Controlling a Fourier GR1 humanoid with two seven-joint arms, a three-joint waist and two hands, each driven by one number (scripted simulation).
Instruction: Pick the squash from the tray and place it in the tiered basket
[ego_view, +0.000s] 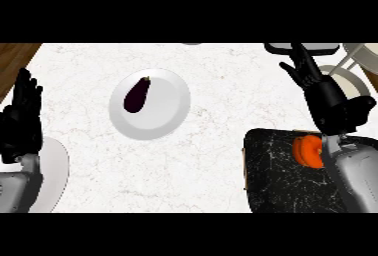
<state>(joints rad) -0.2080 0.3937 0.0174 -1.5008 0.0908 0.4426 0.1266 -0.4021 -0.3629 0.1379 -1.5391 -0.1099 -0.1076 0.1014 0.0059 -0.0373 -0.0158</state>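
Item under inspection: one squash (306, 150), orange and rounded, lying on the dark tray (284, 180) near its upper edge. It is partly covered by the right forearm, so its full shape cannot be confirmed.

Handling assessment: probably a stiff, hard-skinned body of moderate weight, smooth enough to slip and not fragile. The best hold appears to be across its widest part, thumb opposed to fingers and curled well round.

Right hand (325, 95): fingers spread and extended, holding nothing. It sits beyond the tray, towards the tiered basket (360, 52) at the top right corner.

Left hand (22, 117): open and resting at the left edge, fingers up.

Count:
- Squash: one.
- Tray: one.
- Tiered basket: one, only partly in frame.
- Eggplant (136, 96): one, on a white plate (166, 115) at mid-desk (207, 170).
- Plates: two, the second plate (55, 172) lying partly under the left forearm.

Pick not yet made.
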